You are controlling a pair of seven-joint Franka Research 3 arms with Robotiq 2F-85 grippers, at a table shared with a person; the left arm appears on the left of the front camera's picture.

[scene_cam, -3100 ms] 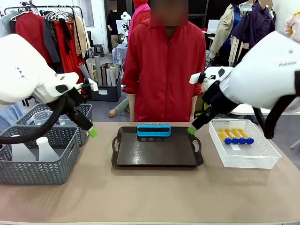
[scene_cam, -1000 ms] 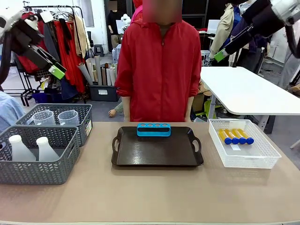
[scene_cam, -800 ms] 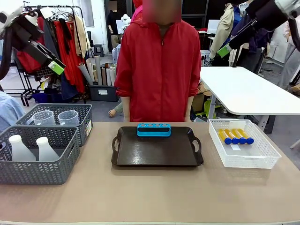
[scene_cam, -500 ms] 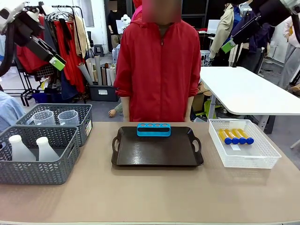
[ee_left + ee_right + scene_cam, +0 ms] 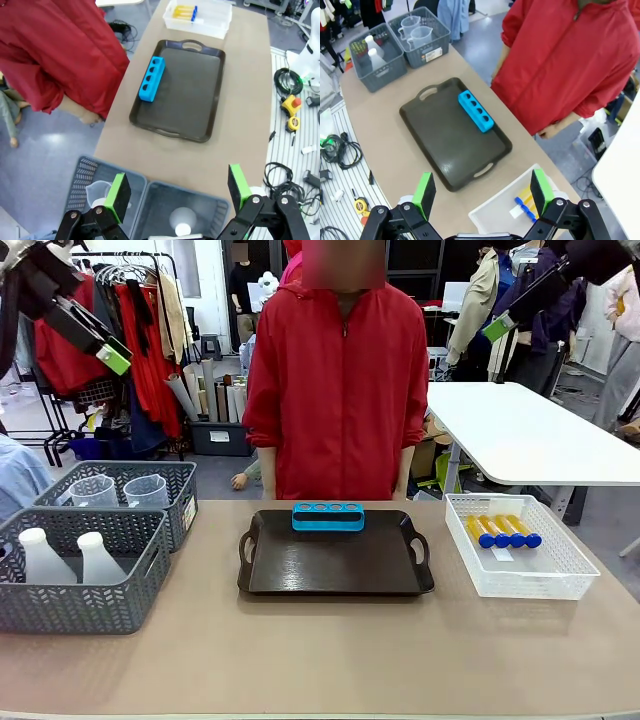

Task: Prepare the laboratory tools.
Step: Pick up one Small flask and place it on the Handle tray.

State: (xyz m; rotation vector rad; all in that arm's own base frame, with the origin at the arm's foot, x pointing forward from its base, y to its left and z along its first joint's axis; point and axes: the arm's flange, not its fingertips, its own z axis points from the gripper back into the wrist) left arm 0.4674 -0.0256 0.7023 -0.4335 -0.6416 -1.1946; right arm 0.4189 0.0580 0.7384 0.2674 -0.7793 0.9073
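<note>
Orange tubes [image 5: 503, 530] with blue caps lie side by side in the white mesh basket [image 5: 520, 585] at the right end of the worktop [image 5: 320, 660] in the front view. A dark tray [image 5: 335, 565] sits at the centre with a blue rack [image 5: 328, 517] along its far edge, in front of a person [image 5: 340, 390] in a red jacket. At the left end stand two grey baskets: the near basket [image 5: 80, 605] holds two translucent white conical flasks [image 5: 98, 558], and the far basket [image 5: 182, 485] holds two clear measuring beakers [image 5: 147, 490]. My left gripper [image 5: 110, 357] and my right gripper [image 5: 497, 328] hang high at the upper corners, well apart from every tool. From this angle I cannot tell how their jaws stand. In the left wrist view, my left gripper's green pads [image 5: 118, 197] are spread wide and released over the grey baskets. A beaker and a flask show below, and the tubes lie beyond the tray. In the right wrist view, my right gripper's green pads [image 5: 540, 191] are likewise spread wide and released. The tray, the rack and the mesh basket with the tubes lie below, with the grey baskets at the far end.
</note>
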